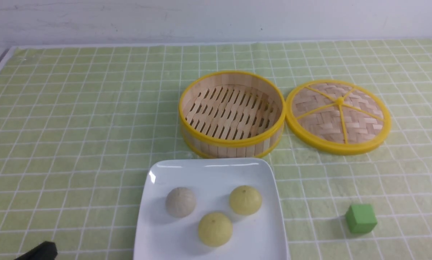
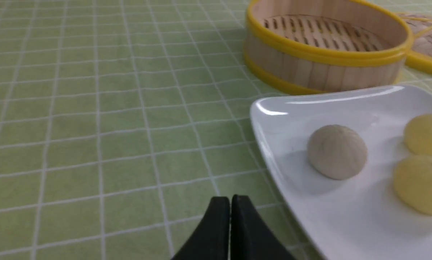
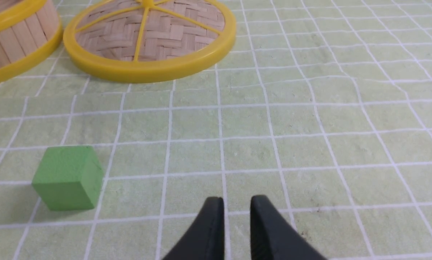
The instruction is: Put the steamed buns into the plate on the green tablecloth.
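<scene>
White glossy square plate (image 1: 208, 173) on green grid tablecloth (image 1: 75, 126) holds 3 round steamed buns (image 1: 214, 229). Bamboo steamer basket (image 1: 232, 113) just behind. L hand (image 2: 230, 202) closed, R hand (image 3: 236, 204) slightly apart; both hold nothing.

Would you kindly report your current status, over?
Left gripper shut, empty; right gripper slightly open, empty. Three round steamed buns on glossy white square plate. Bamboo steamer basket empty. Nothing obstructing.
</scene>
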You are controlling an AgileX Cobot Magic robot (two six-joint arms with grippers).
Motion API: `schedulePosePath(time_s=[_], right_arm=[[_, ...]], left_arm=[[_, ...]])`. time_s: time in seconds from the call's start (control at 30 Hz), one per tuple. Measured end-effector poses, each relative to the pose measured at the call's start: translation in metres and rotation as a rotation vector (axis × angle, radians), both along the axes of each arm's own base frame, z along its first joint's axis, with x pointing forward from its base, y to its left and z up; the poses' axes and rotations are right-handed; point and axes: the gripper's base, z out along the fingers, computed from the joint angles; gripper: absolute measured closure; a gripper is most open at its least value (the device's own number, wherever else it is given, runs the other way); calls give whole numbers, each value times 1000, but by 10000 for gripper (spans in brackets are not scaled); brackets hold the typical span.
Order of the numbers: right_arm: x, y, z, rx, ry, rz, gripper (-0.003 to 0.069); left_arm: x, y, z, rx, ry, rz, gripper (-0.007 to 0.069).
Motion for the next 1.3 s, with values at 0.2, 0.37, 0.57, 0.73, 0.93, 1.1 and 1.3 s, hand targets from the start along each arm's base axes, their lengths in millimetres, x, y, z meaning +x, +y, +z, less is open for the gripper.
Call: schedulePosePath(time_s=[0.2, 0.37, 0.57, 0.73, 0.93, 1.1, 1.3], right_arm=[[0, 0, 0, 0, 0, 0, 515], [0, 0, 0, 0, 0, 0, 509], [0, 0, 0, 0, 0, 0, 503], [0, 0, 0, 0, 0, 0, 495], [0, 0, 0, 0, 0, 0, 485], [0, 0, 0, 0, 0, 0, 477], [0, 0, 0, 0, 0, 0, 466]], left_arm=[[-5, 13, -8, 44, 57, 182, 588], [-6, 15, -10, 52, 74, 208, 588], [-6, 15, -10, 52, 74, 208, 580], [-6, 15, -10, 52, 74, 208, 573], [-6, 15, -10, 52, 74, 208, 570], [-6, 16, -10, 51, 75, 238, 570], [-6, 17, -10, 51, 75, 249, 561]])
